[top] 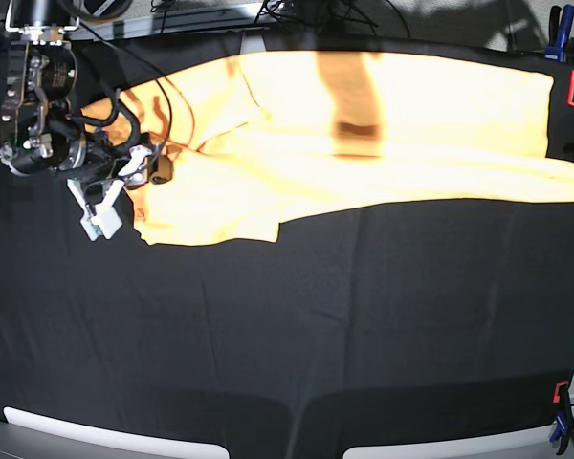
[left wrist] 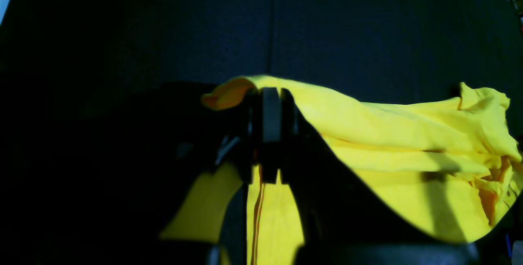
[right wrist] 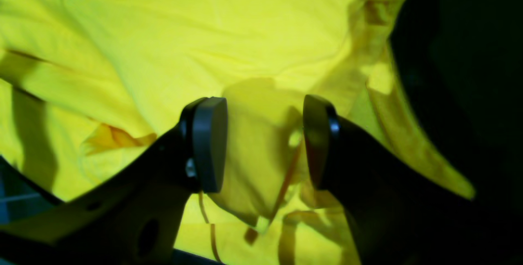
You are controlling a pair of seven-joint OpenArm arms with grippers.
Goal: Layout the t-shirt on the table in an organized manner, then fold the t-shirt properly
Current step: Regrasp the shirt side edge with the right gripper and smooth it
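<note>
Base view, left to right. At the far left, the right arm's gripper (top: 98, 212) hangs well above the table (top: 297, 325), at the left end of the t-shirt (top: 364, 134). Its jaws stand apart with nothing between them; in the right wrist view, the gripper (right wrist: 263, 144) hovers over rumpled yellow cloth (right wrist: 163, 44) without pinching it.

Centre: the shirt lies stretched along the far part of the black table, with a sleeve flap reaching toward the near side at left.

Far right: the shirt tapers to a point at the table's edge, where the left arm is barely visible. In the left wrist view, the left gripper (left wrist: 270, 113) is closed on a raised fold of the shirt (left wrist: 388, 134), probably a hem.
</note>
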